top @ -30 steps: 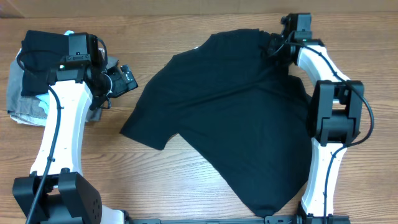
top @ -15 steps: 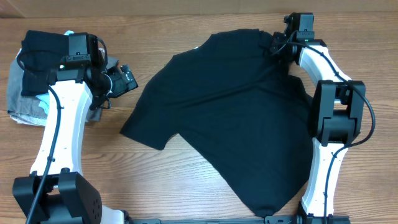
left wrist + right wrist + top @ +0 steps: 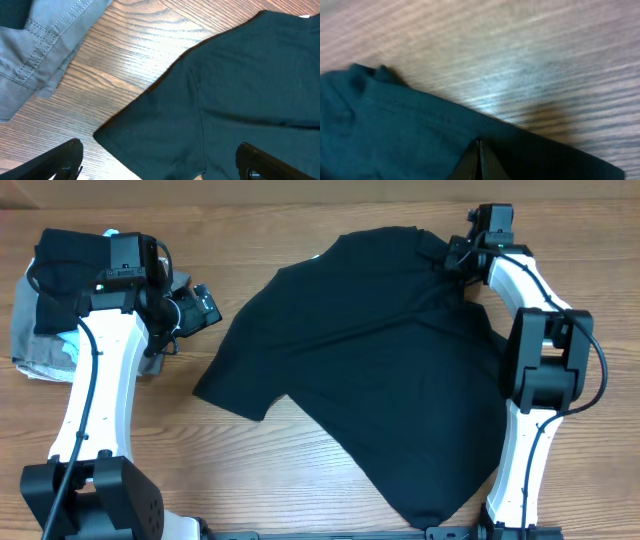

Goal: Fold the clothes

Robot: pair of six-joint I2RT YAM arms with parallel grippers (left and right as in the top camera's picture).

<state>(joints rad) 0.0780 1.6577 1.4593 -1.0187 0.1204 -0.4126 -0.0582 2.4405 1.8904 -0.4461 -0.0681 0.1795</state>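
Observation:
The clothes (image 3: 390,370), a black short-sleeved T-shirt, lie spread flat across the middle of the wooden table. My right gripper (image 3: 455,258) is at the shirt's far right corner, shut, with a pinch of the black fabric (image 3: 420,135) bunched around its tips (image 3: 479,143). My left gripper (image 3: 203,307) hovers open just left of the shirt. In the left wrist view its two fingers stand wide apart over the near sleeve (image 3: 165,135), touching nothing. A speck of white label (image 3: 305,16) shows at the neck.
A pile of other garments sits at the far left: grey cloth (image 3: 40,345) with a folded black piece (image 3: 65,255) on top and a bit of light blue (image 3: 70,340). The grey cloth's hem (image 3: 40,45) lies close to the left gripper. Bare wood (image 3: 290,470) lies in front.
The right gripper has shifted a little to the right at the far edge, still shut on the fabric. The left arm has not moved.

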